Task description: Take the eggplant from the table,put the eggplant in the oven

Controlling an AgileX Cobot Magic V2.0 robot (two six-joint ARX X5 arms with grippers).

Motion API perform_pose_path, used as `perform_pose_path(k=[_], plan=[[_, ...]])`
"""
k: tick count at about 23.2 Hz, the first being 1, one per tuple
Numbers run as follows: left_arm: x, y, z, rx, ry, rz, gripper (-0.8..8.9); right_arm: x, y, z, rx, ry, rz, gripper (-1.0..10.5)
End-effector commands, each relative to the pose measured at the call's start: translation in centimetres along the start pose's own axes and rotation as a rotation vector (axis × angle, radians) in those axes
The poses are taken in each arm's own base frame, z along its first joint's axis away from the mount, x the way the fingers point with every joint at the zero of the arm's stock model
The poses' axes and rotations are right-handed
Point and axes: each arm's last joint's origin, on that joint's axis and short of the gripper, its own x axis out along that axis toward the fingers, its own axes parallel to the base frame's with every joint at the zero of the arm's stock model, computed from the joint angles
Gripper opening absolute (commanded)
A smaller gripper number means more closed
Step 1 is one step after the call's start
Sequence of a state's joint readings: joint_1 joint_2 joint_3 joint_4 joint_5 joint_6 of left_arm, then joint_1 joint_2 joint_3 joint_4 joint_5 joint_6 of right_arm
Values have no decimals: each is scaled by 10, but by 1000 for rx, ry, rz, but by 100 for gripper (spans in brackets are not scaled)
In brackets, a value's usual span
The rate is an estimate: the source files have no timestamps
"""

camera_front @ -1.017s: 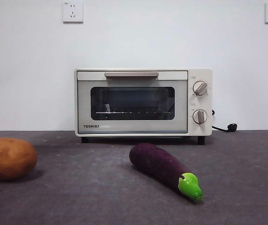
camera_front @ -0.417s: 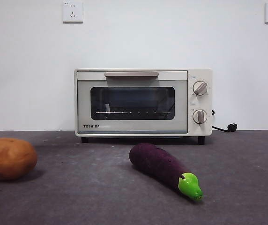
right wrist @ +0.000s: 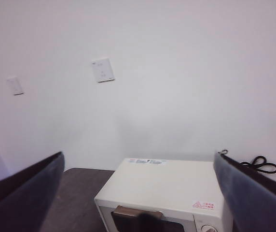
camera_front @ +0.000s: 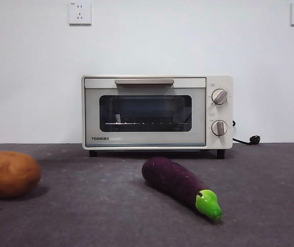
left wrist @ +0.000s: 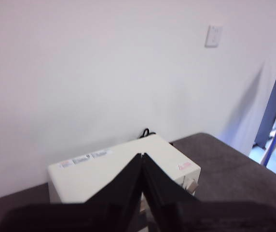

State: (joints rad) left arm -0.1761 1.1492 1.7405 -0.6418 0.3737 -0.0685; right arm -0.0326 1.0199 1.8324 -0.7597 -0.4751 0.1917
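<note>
eggplant (camera_front: 180, 186) lies on the table (camera_front: 270, 206) in front of the oven (camera_front: 157, 112), clear of it, nothing touching it; long axis runs diagonally, purple butt toward the oven, green stem end toward the camera and to the right; potato (camera_front: 9, 174) sits well apart at the left; oven door looks closed; left gripper (left wrist: 143, 159) has its jaws pressed together, holding nothing, high above the oven top; right gripper (right wrist: 138, 193) has jaws spread wide, empty, also high, looking down on the oven's handle; eggplant shows in neither wrist view, so it is below and nearer than both; which arm is closer cannot be told; pick not yet started, and the door likely needs opening first.
</note>
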Motion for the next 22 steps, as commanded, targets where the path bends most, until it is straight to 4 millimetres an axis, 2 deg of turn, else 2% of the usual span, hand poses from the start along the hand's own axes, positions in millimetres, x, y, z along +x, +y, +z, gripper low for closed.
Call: perform_pose_path(k=[1,6,12,22], plan=[[15,3,-4,16,27,-14,-6,1,0,1,9,-4,11,571],[53,13,-18,-10,108,-31,-5,1,0,0,19,14,27,568],[107,24,-40,-29,173,-58,-6,1,0,-3,34,43,28,567],[191,35,-96,-13,310,-109,-6,0,1,-11,75,122,75,567]])
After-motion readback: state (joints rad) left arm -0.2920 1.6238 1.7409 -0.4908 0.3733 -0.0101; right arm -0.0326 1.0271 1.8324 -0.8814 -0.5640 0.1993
